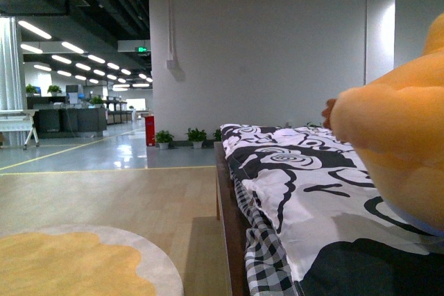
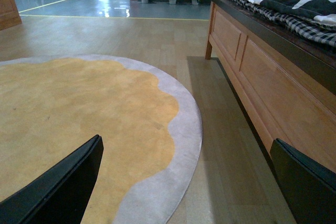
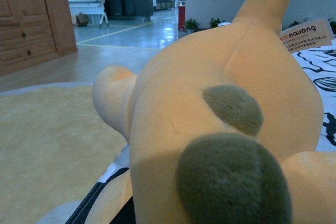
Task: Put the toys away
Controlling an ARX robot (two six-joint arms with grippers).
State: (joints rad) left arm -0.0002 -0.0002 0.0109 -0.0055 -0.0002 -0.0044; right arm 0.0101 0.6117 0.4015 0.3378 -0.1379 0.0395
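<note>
At the right edge of the front view, the orange-yellow plush animal [image 1: 399, 143] is seen held up above the black-and-white patterned duvet [image 1: 291, 185], close to the camera. It has not yet been put away. The right wrist view is almost filled by the toy's rounded body, with two olive-brown patches [image 3: 233, 108] and a printed label [image 3: 307, 35] on show. From this the right arm is judged to be holding the toy. The fingers of that gripper are not seen in any view, so it cannot be told how far they are parted.

The left gripper [image 2: 186, 142] is shown spread wide, with nothing between its dark fingers [image 2: 63, 187]. It is held low over the floor, above the edge of the round yellow rug [image 2: 79, 108] and beside the wooden side of the bed. It is judged to be kept aside there so that the right arm's work on the toy is not hindered.
</note>
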